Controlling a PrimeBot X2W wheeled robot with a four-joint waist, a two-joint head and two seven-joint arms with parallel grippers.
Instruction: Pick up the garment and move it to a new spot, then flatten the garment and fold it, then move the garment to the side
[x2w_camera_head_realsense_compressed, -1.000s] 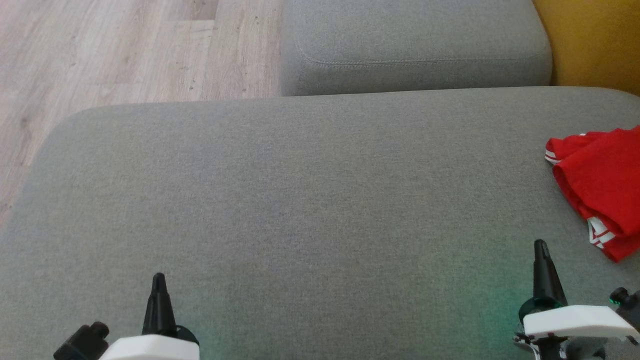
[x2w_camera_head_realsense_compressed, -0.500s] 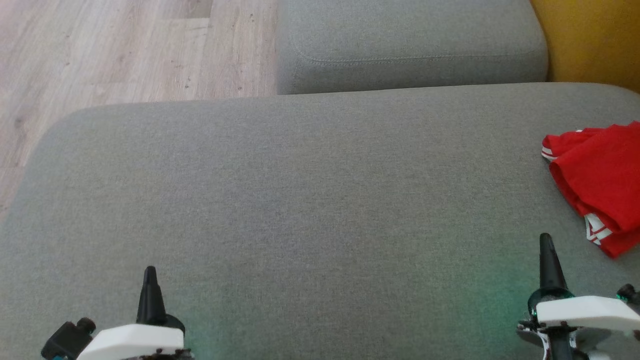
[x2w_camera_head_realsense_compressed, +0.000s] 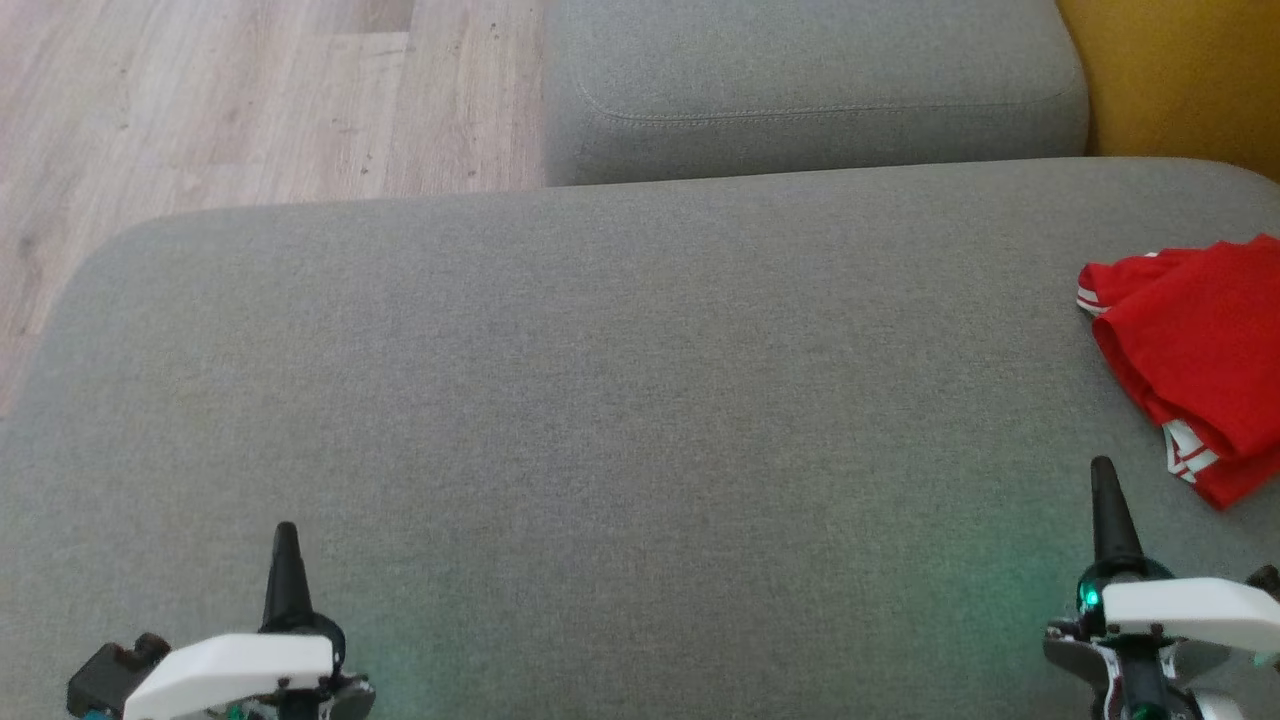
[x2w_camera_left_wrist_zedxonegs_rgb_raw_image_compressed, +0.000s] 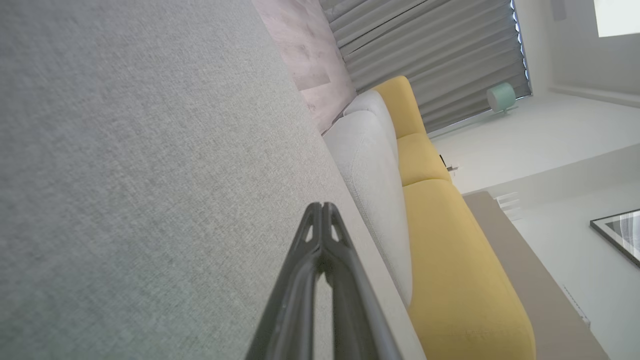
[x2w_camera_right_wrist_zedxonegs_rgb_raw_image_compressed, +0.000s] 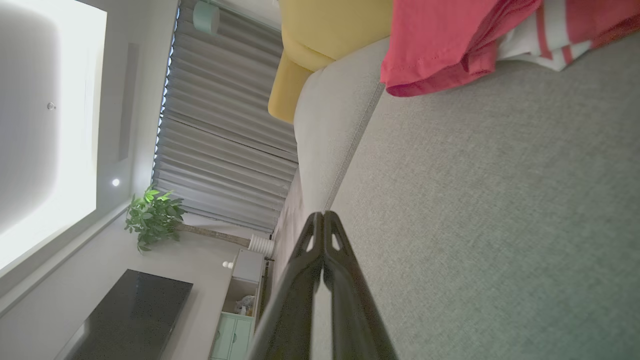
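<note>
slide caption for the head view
Red garment bunched on the grey cushion near the shut right tool; left tool shut too.

Grey sofa seat (x2w_camera_head_realsense_compressed: 600, 380); grey cushion (x2w_camera_head_realsense_compressed: 810, 90) behind; yellow sofa (x2w_camera_left_wrist_zedxonegs_rgb_raw_image_compressed: 450, 260) alongside. Pale wood floor (x2w_camera_head_realsense_compressed: 200, 100). Grey curtains (x2w_camera_left_wrist_zedxonegs_rgb_raw_image_compressed: 425, 60), mint lamp (x2w_camera_left_wrist_zedxonegs_rgb_raw_image_compressed: 500, 96), white wall (x2w_camera_left_wrist_zedxonegs_rgb_raw_image_compressed: 575, 240), framed picture (x2w_camera_left_wrist_zedxonegs_rgb_raw_image_compressed: 617, 232). Potted plant (x2w_camera_right_wrist_zedxonegs_rgb_raw_image_compressed: 152, 217), dark screen (x2w_camera_right_wrist_zedxonegs_rgb_raw_image_compressed: 130, 310), mint cabinet (x2w_camera_right_wrist_zedxonegs_rgb_raw_image_compressed: 232, 330). Lit ceiling panel (x2w_camera_right_wrist_zedxonegs_rgb_raw_image_compressed: 45, 125).

Light: bright, even | glare: ceiling panel (x2w_camera_right_wrist_zedxonegs_rgb_raw_image_compressed: 47, 125) blown white | green glow: low on cushion (x2w_camera_head_realsense_compressed: 640, 400) | focus: soft
</note>
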